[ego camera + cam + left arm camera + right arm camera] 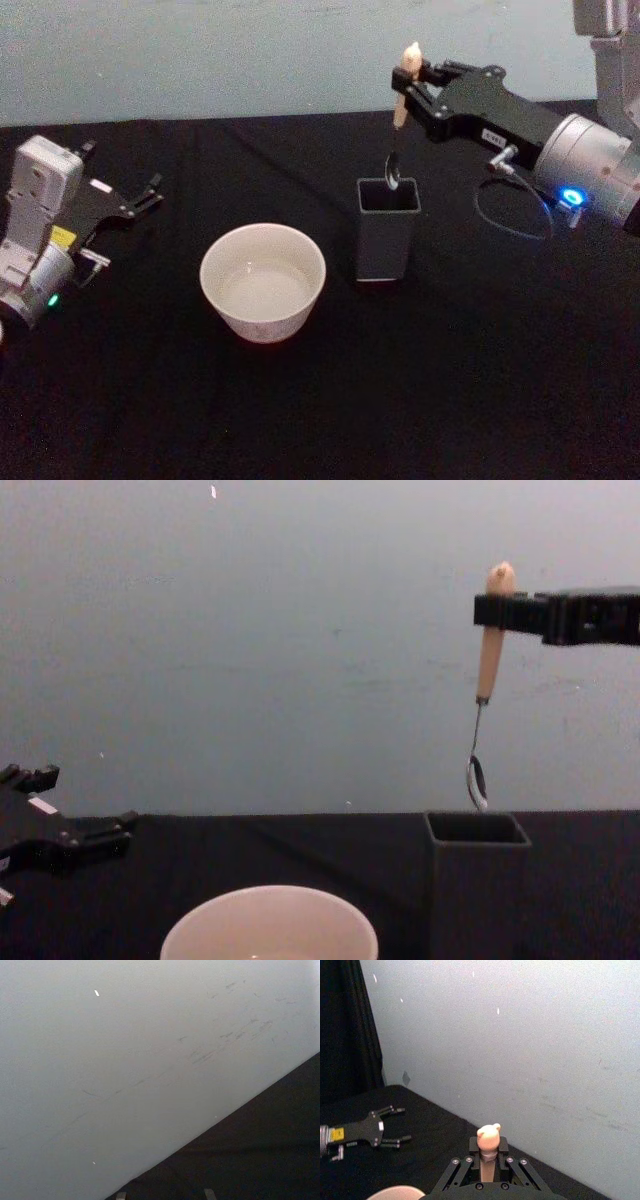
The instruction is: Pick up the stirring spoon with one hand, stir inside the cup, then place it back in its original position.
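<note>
Just above the dark grey holder (385, 245), the stirring spoon (399, 115) hangs upright, bowl down, its wooden handle pinched by the right gripper's (405, 85) fingers. Left of the holder stands the cup (262, 325) on the desk (450, 380). Farther left rests the left gripper (145, 197), fingers spread apart.

Beige-handled stirring spoon (489, 670) upright, bowl down, just above dark square holder (385, 245); cream cup (255, 325) beside.
</note>
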Robot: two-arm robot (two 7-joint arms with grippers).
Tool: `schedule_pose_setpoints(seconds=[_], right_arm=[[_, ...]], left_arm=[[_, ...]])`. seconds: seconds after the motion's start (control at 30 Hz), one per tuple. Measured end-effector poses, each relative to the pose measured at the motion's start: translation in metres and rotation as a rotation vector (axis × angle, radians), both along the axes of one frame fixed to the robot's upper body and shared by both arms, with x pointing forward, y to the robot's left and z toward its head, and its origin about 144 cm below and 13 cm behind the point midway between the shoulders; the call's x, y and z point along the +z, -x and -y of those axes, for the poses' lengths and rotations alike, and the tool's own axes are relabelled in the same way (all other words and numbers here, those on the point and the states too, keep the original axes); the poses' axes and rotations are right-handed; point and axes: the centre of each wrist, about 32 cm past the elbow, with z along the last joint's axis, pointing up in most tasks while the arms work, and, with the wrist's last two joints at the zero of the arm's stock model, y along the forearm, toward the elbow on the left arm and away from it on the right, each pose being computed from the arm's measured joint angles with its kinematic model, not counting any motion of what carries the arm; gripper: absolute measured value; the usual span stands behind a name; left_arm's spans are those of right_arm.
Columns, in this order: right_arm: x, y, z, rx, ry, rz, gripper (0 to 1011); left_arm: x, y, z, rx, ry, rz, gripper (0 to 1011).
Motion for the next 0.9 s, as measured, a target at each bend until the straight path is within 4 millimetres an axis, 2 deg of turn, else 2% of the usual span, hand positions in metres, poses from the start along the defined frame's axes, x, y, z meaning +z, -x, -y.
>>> schedule_pose_setpoints(seconds=[0.5, 0.9], right_arm=[[0.006, 0.001, -0.005, 0.0, -0.03, 0.063, 201], [-0.007, -0.001, -0.04, 0.092, -0.034, 0.068, 201]], left_arm=[[0.0, 0.0, 0.0, 0.0, 0.0, 0.0, 1001], [0.0, 0.0, 0.0, 0.0, 0.0, 0.0, 1001]])
